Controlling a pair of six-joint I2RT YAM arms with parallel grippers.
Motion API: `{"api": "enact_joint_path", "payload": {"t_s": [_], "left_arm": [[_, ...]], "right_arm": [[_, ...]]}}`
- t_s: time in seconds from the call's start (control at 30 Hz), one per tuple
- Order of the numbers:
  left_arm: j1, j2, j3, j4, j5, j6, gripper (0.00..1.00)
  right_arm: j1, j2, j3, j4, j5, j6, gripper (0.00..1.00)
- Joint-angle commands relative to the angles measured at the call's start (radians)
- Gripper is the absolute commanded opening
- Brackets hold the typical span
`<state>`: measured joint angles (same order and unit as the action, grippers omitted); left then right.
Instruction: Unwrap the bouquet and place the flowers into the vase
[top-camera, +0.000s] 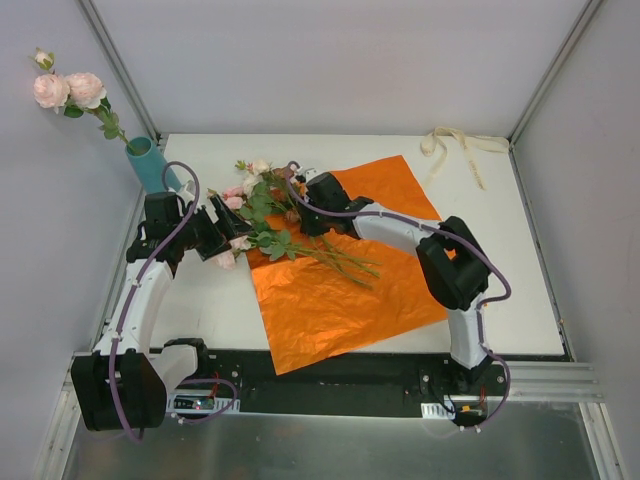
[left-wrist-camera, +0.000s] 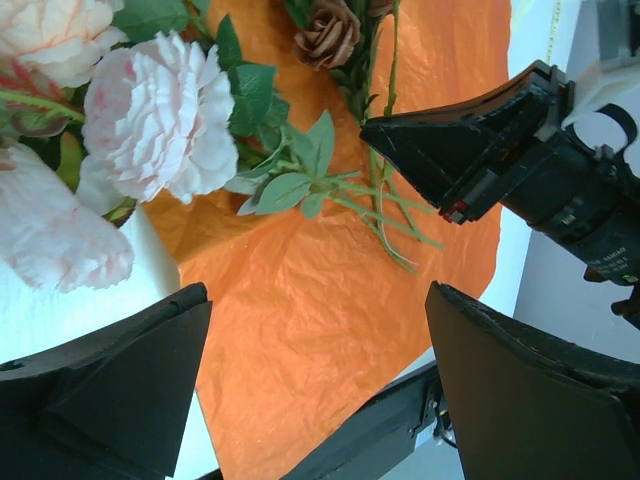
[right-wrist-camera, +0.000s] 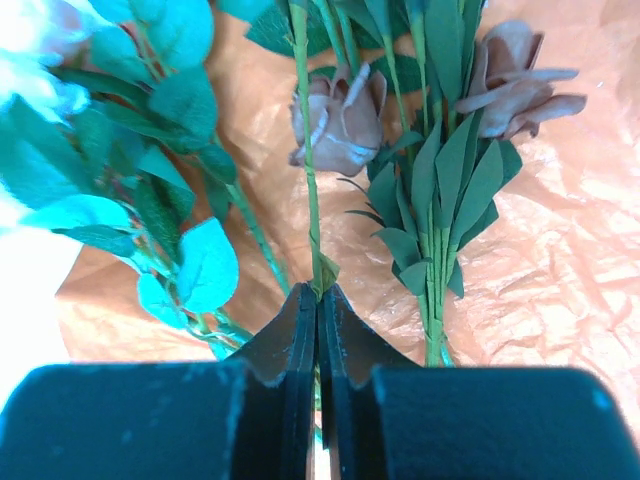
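Observation:
The bouquet lies unwrapped: loose flowers (top-camera: 265, 215) rest on the flat orange paper (top-camera: 340, 280). My right gripper (right-wrist-camera: 320, 298) is shut on one thin green stem (right-wrist-camera: 309, 190) that leads up past a brown rose (right-wrist-camera: 340, 120). In the top view that gripper (top-camera: 300, 207) sits among the flower heads. My left gripper (left-wrist-camera: 318, 300) stands open well above the table, nothing between its fingers (left-wrist-camera: 110, 370), with a pale pink rose (left-wrist-camera: 160, 115) ahead of it. The teal vase (top-camera: 150, 165) stands at the far left and holds pink roses (top-camera: 68, 91).
A cream ribbon (top-camera: 455, 145) lies at the table's back right. Grey walls close in both sides. The vase stands hard against the left wall, behind my left arm (top-camera: 150, 270). The right gripper (left-wrist-camera: 480, 150) shows close by in the left wrist view.

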<state>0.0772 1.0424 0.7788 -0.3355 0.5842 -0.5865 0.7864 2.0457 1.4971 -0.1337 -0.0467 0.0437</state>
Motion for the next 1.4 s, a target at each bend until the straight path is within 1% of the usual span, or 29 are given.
{"api": "enact_joint_path", "payload": {"t_s": [0.0, 0.1, 0.23, 0.27, 0.33, 0.5, 0.7, 0.87, 0.93, 0.97, 1.0, 1.03, 1.07, 1.1, 1.17, 1.27, 1.33, 1.37], "left_arm": [[-0.011, 0.014, 0.025, 0.088, 0.097, -0.007, 0.92], [-0.027, 0.036, 0.048, 0.154, 0.138, -0.041, 0.89], [-0.074, 0.064, 0.094, 0.252, 0.149, -0.082, 0.87], [-0.117, 0.071, 0.115, 0.271, 0.146, -0.090, 0.86], [-0.168, 0.097, 0.152, 0.296, 0.131, -0.095, 0.84], [-0.229, 0.128, 0.200, 0.366, 0.072, -0.093, 0.78], [-0.260, 0.143, 0.211, 0.427, 0.019, -0.131, 0.64], [-0.275, 0.151, 0.214, 0.431, 0.002, -0.139, 0.52], [-0.281, 0.148, 0.211, 0.435, 0.002, -0.142, 0.45], [-0.281, 0.146, 0.209, 0.437, 0.005, -0.144, 0.40], [-0.281, 0.146, 0.211, 0.437, 0.012, -0.145, 0.32], [-0.281, 0.149, 0.212, 0.434, 0.020, -0.148, 0.21], [-0.281, 0.150, 0.214, 0.431, 0.028, -0.150, 0.04], [-0.281, 0.150, 0.211, 0.428, 0.029, -0.156, 0.00], [-0.281, 0.145, 0.214, 0.415, 0.022, -0.165, 0.00], [-0.281, 0.137, 0.235, 0.385, 0.003, -0.144, 0.00], [-0.283, 0.130, 0.263, 0.339, -0.039, -0.106, 0.00], [-0.281, 0.127, 0.281, 0.305, -0.072, -0.078, 0.00]], "right_arm": [[0.008, -0.142, -0.041, 0.129, 0.004, 0.008, 0.00], [0.010, -0.185, -0.092, 0.244, -0.010, 0.034, 0.00], [0.019, -0.232, -0.153, 0.345, -0.028, 0.054, 0.00], [0.020, -0.243, -0.164, 0.361, -0.036, 0.058, 0.00], [0.027, -0.272, -0.178, 0.381, -0.059, 0.064, 0.00], [0.050, -0.358, -0.247, 0.459, -0.105, 0.094, 0.00], [0.094, -0.444, -0.313, 0.508, -0.105, 0.099, 0.00], [0.132, -0.483, -0.331, 0.519, -0.105, 0.096, 0.00], [0.145, -0.490, -0.333, 0.519, -0.101, 0.093, 0.00], [0.148, -0.492, -0.333, 0.517, -0.099, 0.091, 0.00], [0.149, -0.490, -0.331, 0.514, -0.099, 0.091, 0.00], [0.151, -0.489, -0.330, 0.510, -0.097, 0.093, 0.00], [0.152, -0.487, -0.328, 0.505, -0.093, 0.091, 0.00], [0.154, -0.484, -0.330, 0.500, -0.087, 0.090, 0.02], [0.154, -0.483, -0.336, 0.494, -0.064, 0.091, 0.12], [0.155, -0.492, -0.351, 0.488, -0.045, 0.097, 0.30], [0.155, -0.507, -0.365, 0.488, -0.042, 0.100, 0.42], [0.157, -0.515, -0.376, 0.487, -0.042, 0.097, 0.50]]}}
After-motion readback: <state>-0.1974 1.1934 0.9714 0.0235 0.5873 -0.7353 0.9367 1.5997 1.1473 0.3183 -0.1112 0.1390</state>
